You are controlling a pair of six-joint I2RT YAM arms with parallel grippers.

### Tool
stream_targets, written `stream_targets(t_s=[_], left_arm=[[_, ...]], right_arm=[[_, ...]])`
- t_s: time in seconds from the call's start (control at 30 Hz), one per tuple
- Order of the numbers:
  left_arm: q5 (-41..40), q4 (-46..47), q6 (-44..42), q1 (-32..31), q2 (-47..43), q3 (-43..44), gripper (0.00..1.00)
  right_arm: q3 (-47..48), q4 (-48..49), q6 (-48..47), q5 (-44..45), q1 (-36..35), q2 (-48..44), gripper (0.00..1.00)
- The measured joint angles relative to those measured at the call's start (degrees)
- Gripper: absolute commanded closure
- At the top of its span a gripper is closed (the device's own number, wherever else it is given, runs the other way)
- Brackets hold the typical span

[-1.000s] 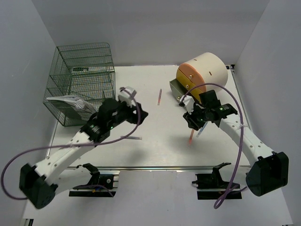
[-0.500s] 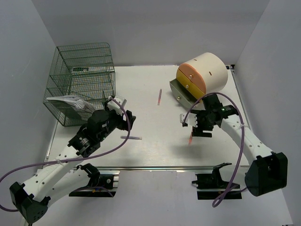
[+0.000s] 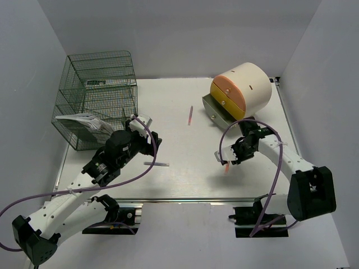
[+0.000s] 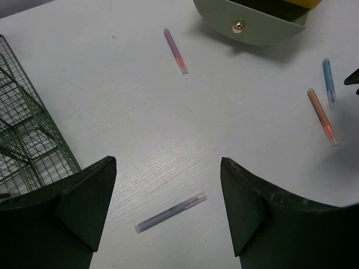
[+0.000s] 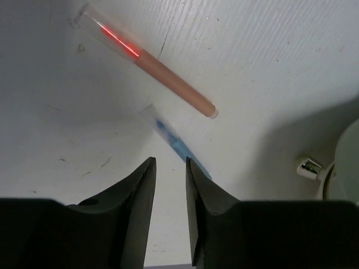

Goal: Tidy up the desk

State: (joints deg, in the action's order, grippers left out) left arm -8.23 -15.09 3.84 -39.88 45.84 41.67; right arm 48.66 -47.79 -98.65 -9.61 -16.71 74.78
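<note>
Four pens lie loose on the white tabletop [image 3: 185, 148], which spans the overhead view from the green wire rack [image 3: 98, 95] at far left to the drawer unit [image 3: 247, 84] at far right.

**Left:** the left arm, stretched further across the tabletop a second ago, has drawn back toward its base. The left fingers [image 3: 143, 122] now hang spread wide and empty. The left wrist view frames the purple pen [image 4: 171, 212] between them, untouched.

**Centre:** the pink pen [image 4: 175, 51] lies alone, well apart from both arms.

**Right:** the right arm has folded nearer its base and brought the right fingers [image 3: 230, 157] low over the orange pen [image 5: 151, 64] and the blue pen [image 5: 176, 144]. These two pens lie just beside each other, short of the unit's open green drawer [image 4: 252, 28]. The right fingers are drawn close, with a narrow strip of tabletop showing between them. They grasp nothing, though the blue pen's near end reaches the edge of one finger.

**Reading:** the purple, pink and orange pens lie where they lay a second ago, so the sorting has not advanced; only the arms have repositioned. Only the right arm appears lined up for a pick, on the blue pen; the left waits high above the table. The open drawer is the likely destination.
</note>
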Motion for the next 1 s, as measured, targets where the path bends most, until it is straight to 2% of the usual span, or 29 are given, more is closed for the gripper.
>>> stream_targets(t_s=[0.2,0.3,0.53,0.87,1.0], left_arm=[[-0.24,-0.2,-0.02,0.0,0.94,0.0,0.16],[-0.39,-0.39,-0.11,0.0,1.33,0.0,0.16],[-0.44,-0.46,-0.24,0.0,1.75,0.0,0.16],[-0.9,-0.57,-0.39,0.0,2.23,0.0,0.16],[-1.33,-0.57,-0.39,0.0,2.23,0.0,0.16]], right_arm=[[-1.51,4.07,-3.67,0.5,1.51,3.93,0.65],[-1.73,4.92,-4.9,0.92,2.1,5.79,0.58],[-2.71,8.9,-8.15,2.73,3.28,7.87,0.51],[-1.92,10.71,-10.27,5.11,4.13,12.28,0.52],[-0.63,10.56,-10.93,6.45,4.24,13.97,0.58]])
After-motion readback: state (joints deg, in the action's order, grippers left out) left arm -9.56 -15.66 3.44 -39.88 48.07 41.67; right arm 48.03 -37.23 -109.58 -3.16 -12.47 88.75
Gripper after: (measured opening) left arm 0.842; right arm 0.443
